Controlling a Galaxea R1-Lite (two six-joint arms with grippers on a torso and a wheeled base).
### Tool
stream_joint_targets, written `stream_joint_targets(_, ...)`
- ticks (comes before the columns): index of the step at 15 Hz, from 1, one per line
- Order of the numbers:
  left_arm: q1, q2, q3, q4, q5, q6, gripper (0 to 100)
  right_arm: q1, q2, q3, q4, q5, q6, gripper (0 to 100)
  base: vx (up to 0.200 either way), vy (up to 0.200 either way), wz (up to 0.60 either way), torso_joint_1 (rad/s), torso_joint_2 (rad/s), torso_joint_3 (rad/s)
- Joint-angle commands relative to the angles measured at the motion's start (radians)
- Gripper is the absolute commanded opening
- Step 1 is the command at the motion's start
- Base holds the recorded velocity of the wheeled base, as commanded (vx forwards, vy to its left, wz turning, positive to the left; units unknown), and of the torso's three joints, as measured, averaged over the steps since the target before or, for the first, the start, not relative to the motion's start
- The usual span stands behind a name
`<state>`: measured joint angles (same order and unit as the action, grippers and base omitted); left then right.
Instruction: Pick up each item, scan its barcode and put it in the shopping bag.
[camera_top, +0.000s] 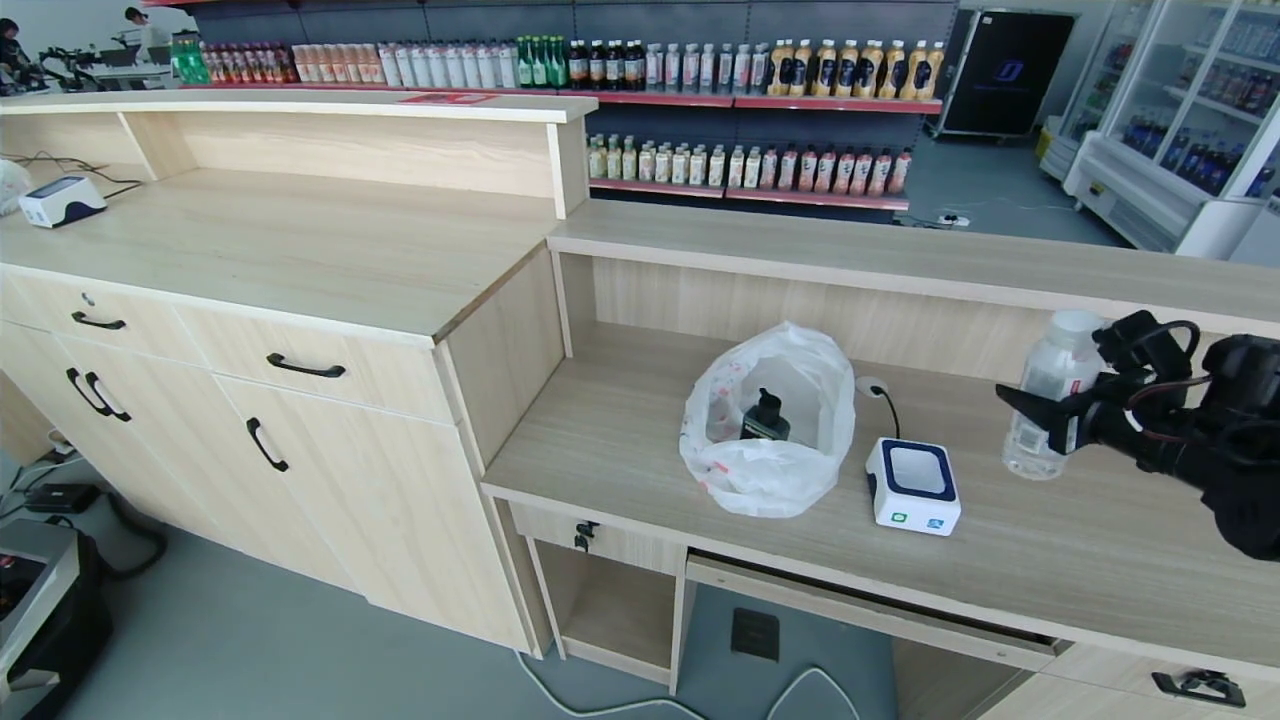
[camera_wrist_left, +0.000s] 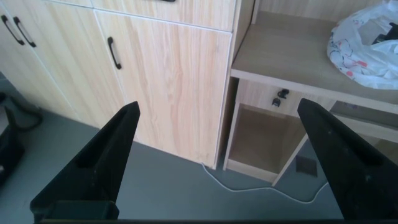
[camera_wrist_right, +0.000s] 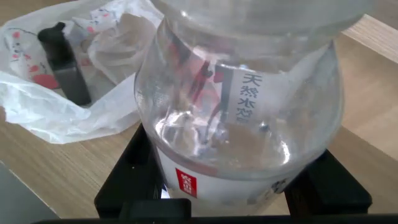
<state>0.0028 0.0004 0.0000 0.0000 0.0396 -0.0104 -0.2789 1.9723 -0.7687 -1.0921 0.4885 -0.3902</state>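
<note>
A clear water bottle with a white cap is held upright above the right end of the low counter, with my right gripper shut around its lower half. Up close the bottle sits between the black fingers of that gripper. To its left lies the white barcode scanner. Left of the scanner a white plastic shopping bag sits open with a black bottle inside; both bag and black bottle also show behind the water bottle. My left gripper hangs open over the floor before the cabinet.
The low counter has a back wall and a higher ledge behind it. A taller counter with drawers stands to the left, bearing a second small scanner. A cable runs from the scanner to the back. Drink shelves stand beyond.
</note>
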Motion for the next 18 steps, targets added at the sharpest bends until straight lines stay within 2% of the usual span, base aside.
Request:
stream_joint_targets(1, 0.0, 0.0, 0.0, 0.0, 0.0, 0.0, 100, -0.029, -0.153, 0.062, 0.023, -0.074, 0.01, 0, 0.0, 0.0, 0.0, 0.0, 0.0, 0.0)
stream_joint_targets(2, 0.0, 0.0, 0.0, 0.0, 0.0, 0.0, 100, -0.029, -0.167, 0.062, 0.015, -0.119, 0.011, 0, 0.0, 0.0, 0.0, 0.0, 0.0, 0.0)
stream_joint_targets(5, 0.0, 0.0, 0.0, 0.0, 0.0, 0.0, 100, -0.026, -0.181, 0.063, 0.011, -0.154, 0.036, 0, 0.0, 0.0, 0.0, 0.0, 0.0, 0.0)
stream_joint_targets(6, 0.0, 0.0, 0.0, 0.0, 0.0, 0.0, 100, -0.025, -0.184, 0.062, 0.012, -0.176, 0.053, 0, 0.0, 0.0, 0.6, -0.002, 0.0, 0.002)
stream_joint_targets(8, 0.0, 0.0, 0.0, 0.0, 0.0, 0.0, 100, 0.007, -0.178, 0.02, 0.011, -0.303, 0.128, 0, 0.0, 0.0, 0.6, -0.002, 0.0, 0.005)
stream_joint_targets(9, 0.0, 0.0, 0.0, 0.0, 0.0, 0.0, 100, 0.014, -0.171, -0.011, 0.011, -0.332, 0.151, 0, 0.0, 0.0, 0.6, 0.007, 0.0, 0.002)
stream_joint_targets(11, 0.0, 0.0, 0.0, 0.0, 0.0, 0.0, 100, 0.015, -0.144, -0.043, 0.011, -0.338, 0.203, 0, 0.0, 0.0, 0.6, 0.007, 0.0, 0.0)
stream_joint_targets(15, 0.0, 0.0, 0.0, 0.0, 0.0, 0.0, 100, 0.015, -0.058, -0.064, -0.048, -0.326, 0.33, 0, 0.0, 0.0, 0.0, 0.0, 0.0, 0.0)
stream_joint_targets(16, 0.0, 0.0, 0.0, 0.0, 0.0, 0.0, 100, 0.014, 0.002, -0.084, -0.077, -0.309, 0.399, 0, 0.0, 0.0, 0.0, 0.0, 0.0, 0.0)
stream_joint_targets(18, 0.0, 0.0, 0.0, 0.0, 0.0, 0.0, 100, 0.009, 0.089, -0.104, -0.137, -0.303, 0.412, 0, 0.0, 0.0, 0.0, 0.0, 0.0, 0.0)
